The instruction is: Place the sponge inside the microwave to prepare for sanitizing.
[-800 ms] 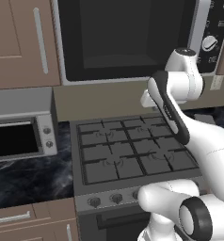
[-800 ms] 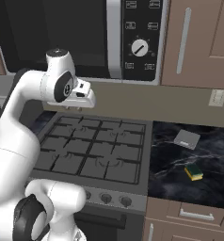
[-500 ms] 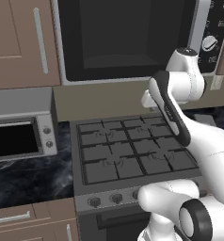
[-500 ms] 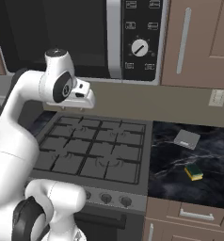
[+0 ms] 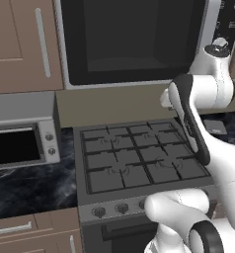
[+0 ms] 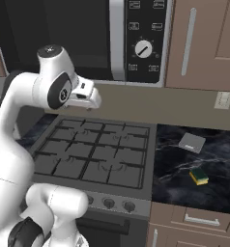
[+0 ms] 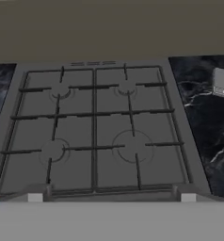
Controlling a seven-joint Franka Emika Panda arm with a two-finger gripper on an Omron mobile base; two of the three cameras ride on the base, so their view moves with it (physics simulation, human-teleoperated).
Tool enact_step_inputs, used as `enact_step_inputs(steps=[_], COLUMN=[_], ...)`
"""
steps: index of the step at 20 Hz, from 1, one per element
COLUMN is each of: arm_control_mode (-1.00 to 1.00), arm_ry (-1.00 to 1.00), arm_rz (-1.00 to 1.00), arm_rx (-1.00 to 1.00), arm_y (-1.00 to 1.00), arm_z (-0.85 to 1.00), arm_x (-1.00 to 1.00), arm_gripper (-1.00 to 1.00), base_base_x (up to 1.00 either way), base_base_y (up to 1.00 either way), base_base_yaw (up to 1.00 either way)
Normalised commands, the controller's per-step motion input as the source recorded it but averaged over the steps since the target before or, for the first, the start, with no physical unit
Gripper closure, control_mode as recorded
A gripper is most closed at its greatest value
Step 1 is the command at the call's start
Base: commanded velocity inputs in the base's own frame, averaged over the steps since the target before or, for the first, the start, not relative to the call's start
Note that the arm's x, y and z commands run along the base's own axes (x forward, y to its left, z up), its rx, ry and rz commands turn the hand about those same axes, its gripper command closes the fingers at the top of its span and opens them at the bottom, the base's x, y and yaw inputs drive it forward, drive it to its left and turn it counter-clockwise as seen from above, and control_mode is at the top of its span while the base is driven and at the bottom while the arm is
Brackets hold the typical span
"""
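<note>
end effector [image 7: 111, 197] hovering spread and empty over stove [image 7: 95, 132] | sponge [image 6: 199, 176] lying on table [image 6: 184, 183] | microwave [image 6: 78, 38] hanging above

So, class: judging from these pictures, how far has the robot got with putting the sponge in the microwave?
Done: nothing that shows. The microwave door looks shut, and the sponge lies untouched on the dark counter right of the stove. In hand: the gripper hangs over the stove, jaws wide and empty. Left: open the door, fetch the sponge, and set it inside.
</note>
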Motion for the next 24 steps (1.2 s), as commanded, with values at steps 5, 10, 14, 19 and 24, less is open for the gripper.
enact_step_inputs(steps=[5,10,14,19,24], arm_control_mode=[-1.00,-1.00,-1.00,-1.00,-1.00], arm_ry=[-0.18,-0.17,-0.26,-0.33,-0.23], arm_rz=[-0.10,-0.14,-0.02,-0.04,-0.01], arm_rx=[-0.01,-0.04,-0.02,0.00,0.00], arm_y=[-0.53,-0.36,0.00,-0.10,-0.06], arm_z=[0.62,0.54,0.27,0.19,0.50], arm_x=[-0.32,-0.44,-0.49,-0.37,-0.02], arm_gripper=[-1.00,-1.00,-1.00,-1.00,-1.00], base_base_x=[0.00,0.00,0.00,0.00,0.00], base_base_y=[0.00,0.00,0.00,0.00,0.00], base_base_yaw=[0.00,0.00,0.00,0.00,0.00])
